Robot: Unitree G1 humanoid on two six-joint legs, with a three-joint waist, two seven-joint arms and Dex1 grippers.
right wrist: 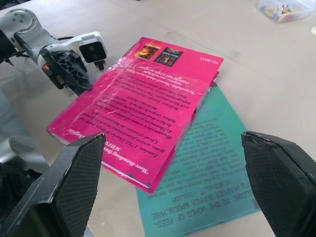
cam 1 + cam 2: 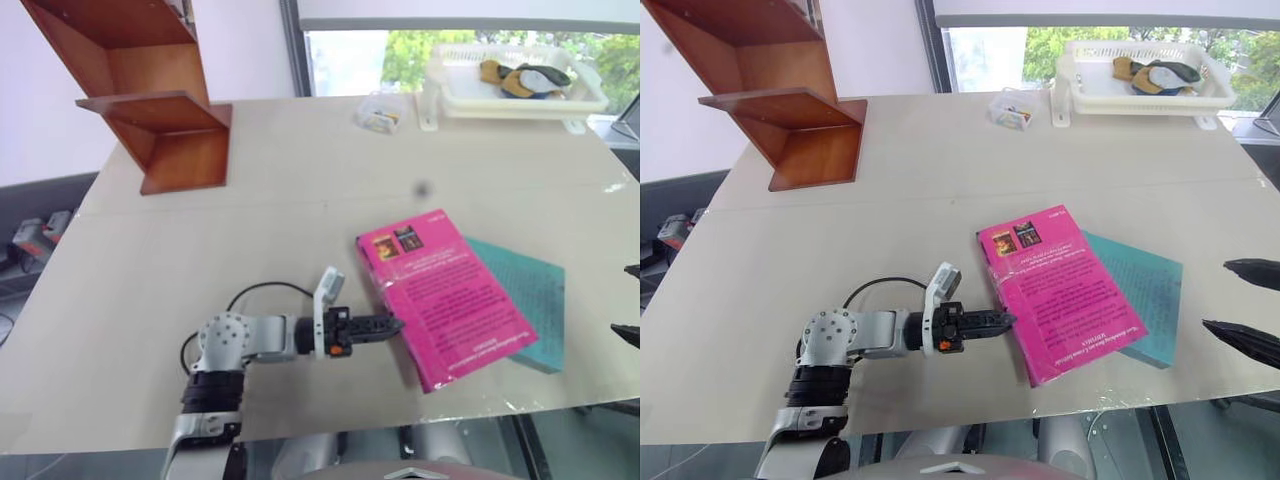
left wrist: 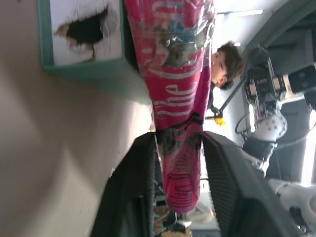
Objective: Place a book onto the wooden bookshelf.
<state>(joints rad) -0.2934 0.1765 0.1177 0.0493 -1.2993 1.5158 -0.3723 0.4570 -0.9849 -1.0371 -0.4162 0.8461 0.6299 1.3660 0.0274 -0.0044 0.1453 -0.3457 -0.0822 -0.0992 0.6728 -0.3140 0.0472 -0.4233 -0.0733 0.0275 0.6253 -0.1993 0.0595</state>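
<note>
As seen from the head views: pink book (image 2: pixel 446 298) with its left edge raised off the pale table (image 2: pixel 280 180), lying partly over a teal book (image 2: pixel 528 300), long axis running from the near edge diagonally away toward the far left. Left gripper (image 2: pixel 385 326) level, pointing right at the book's long left edge, far nearer than the right gripper (image 2: pixel 1245 305) (tips at the frame's right margin, well apart from the book, cut off). Wooden bookshelf (image 2: pixel 165 110) at the far left corner, well apart from both books, top cropped.

Left wrist view: pink spine between the two black fingers (image 3: pixel 131 192), jaws partly open and straddling it; contact of the pads not discernible, so grip unconfirmed. Teal book beside and beneath.

Right wrist view: right fingers (image 1: pixel 79 177) spread wide, holding nothing, book ahead between them; the book's underside hidden.
</note>
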